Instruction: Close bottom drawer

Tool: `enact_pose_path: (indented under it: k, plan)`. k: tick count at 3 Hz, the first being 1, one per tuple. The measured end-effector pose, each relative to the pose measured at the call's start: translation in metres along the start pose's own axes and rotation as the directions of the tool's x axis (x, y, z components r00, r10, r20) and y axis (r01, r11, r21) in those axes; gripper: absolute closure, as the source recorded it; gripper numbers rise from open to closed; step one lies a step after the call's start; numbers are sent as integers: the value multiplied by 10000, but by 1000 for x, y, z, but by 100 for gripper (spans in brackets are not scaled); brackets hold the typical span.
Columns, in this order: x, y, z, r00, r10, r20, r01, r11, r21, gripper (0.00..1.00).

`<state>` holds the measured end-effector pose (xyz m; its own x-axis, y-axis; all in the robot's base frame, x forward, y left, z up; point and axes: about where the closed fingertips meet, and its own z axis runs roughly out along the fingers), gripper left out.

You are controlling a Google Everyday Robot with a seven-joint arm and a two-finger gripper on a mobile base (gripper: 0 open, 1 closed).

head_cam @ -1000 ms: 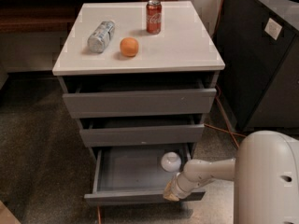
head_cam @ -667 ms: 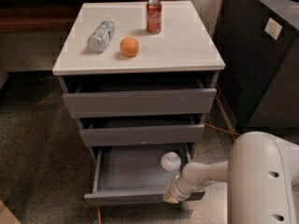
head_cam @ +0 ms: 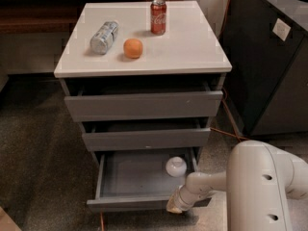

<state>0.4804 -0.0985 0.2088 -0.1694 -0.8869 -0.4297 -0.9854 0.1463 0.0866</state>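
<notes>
The bottom drawer (head_cam: 130,203) is the lowest of three grey drawers in a white-topped cabinet (head_cam: 187,52). It stands pulled far out, showing a shallow grey tray. A white round object (head_cam: 176,166) lies in the tray at its back right. My gripper (head_cam: 174,205) sits at the end of my white arm (head_cam: 262,186), against the right part of the drawer's front panel. The middle drawer (head_cam: 144,139) and the top drawer (head_cam: 144,105) stick out slightly.
On the cabinet top lie a silver can on its side (head_cam: 104,37), an orange (head_cam: 133,48) and an upright red cola can (head_cam: 158,17). A dark cabinet (head_cam: 269,66) stands to the right. An orange cable (head_cam: 231,131) runs along the floor. Speckled floor lies to the left.
My arm has come further into view at the lower right. The gripper stays at the drawer's front and the drawer looks much the same.
</notes>
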Motion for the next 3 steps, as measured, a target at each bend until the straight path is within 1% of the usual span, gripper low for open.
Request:
enact_pose_path:
  k: [1, 2, 3]
  plan:
    - [0, 2, 7, 9999, 47, -147, -47, 10000, -26, 100]
    - [4, -8, 22, 9998, 151, -138, -149, 9998, 162, 100]
    - [6, -27, 35, 9997, 213, -93, -208, 9981, 583, 100]
